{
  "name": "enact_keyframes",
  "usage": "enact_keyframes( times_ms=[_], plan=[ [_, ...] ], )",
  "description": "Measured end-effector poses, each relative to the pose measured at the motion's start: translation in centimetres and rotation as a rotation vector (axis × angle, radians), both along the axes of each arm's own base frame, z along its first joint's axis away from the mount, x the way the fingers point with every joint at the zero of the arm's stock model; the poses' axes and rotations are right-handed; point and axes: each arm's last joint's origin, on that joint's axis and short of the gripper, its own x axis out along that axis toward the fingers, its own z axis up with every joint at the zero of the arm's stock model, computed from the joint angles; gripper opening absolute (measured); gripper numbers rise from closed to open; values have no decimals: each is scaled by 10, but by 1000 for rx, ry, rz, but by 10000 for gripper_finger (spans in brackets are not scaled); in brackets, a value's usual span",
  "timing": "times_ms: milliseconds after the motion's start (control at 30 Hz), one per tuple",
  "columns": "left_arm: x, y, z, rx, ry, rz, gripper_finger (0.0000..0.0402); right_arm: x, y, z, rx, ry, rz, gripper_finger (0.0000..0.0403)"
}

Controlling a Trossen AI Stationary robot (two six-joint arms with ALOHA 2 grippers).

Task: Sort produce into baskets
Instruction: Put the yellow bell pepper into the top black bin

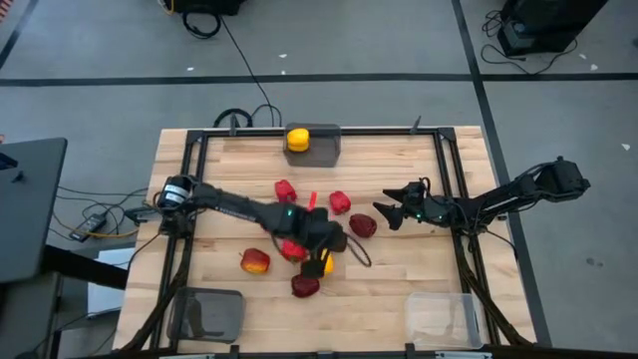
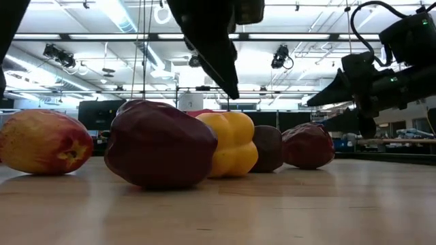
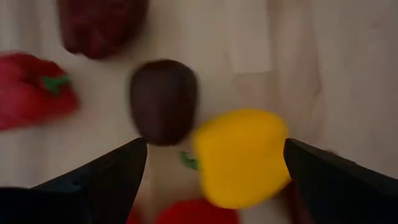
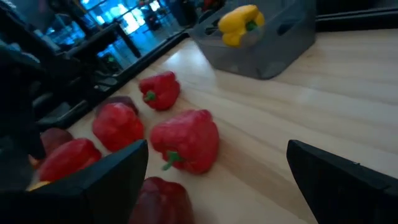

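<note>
My left gripper (image 1: 324,249) is open and hangs over a yellow pepper (image 3: 239,158) near the table's middle, one finger on either side of it and clear above it in the low view (image 2: 211,47). A dark maroon fruit (image 3: 163,99) and a red pepper (image 3: 34,90) lie just beyond it on the table. My right gripper (image 1: 386,211) is open and empty, right of the red peppers (image 4: 185,140). Another yellow pepper (image 1: 298,139) lies in the dark grey basket (image 1: 327,148) at the far edge.
A red-orange fruit (image 1: 255,261) and a dark red one (image 1: 305,286) lie on the near side of the pile. A second dark grey basket (image 1: 209,314) stands at the near left and a clear basket (image 1: 444,317) at the near right. A black frame (image 1: 189,170) edges the table.
</note>
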Motion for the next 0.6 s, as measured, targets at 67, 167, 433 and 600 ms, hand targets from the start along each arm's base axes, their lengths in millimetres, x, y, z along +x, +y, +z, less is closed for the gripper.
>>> enact_keyframes(
  times_ms=[67,167,433,600],
  plan=[
    [-3,-13,-3,-31,-4,31,383,0,1,0,17,-6,17,393],
    [-6,-28,-9,-39,-17,73,384,1,2,0,37,-10,40,393],
    [-11,-32,-22,-7,-33,202,398,1,3,0,63,-15,79,393],
    [-4,-36,-41,-36,-2,148,399,1,3,0,62,-14,78,393]
  ],
)
